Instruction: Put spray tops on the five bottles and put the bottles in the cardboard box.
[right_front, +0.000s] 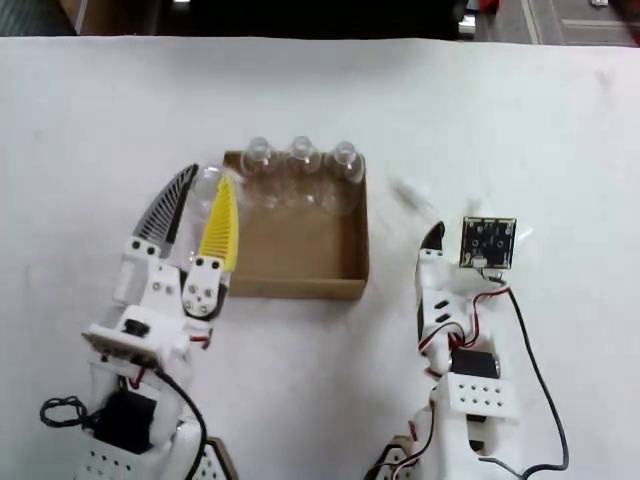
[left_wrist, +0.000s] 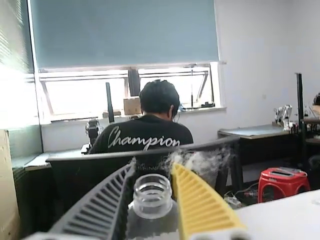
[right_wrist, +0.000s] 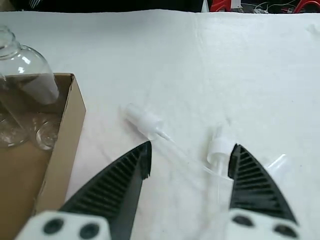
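Here, over the white table (right_front: 560, 120), left fingers (left_wrist: 200, 205) clasp a bottle (left_wrist: 152, 197), right fingers (right_wrist: 120, 185) gape, windows (left_wrist: 170, 90) behind.

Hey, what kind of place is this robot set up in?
Probably an office or lab workroom. There is a roller blind over wide windows, a desk with a red stool beside it, and a white-covered worktable.

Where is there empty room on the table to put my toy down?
The wide strip of table behind the box is bare, and so is the patch in front of the box between left arm and right arm. The box's near half is free. Crowded: the three bottles at its back, and the spray tops by the right gripper.
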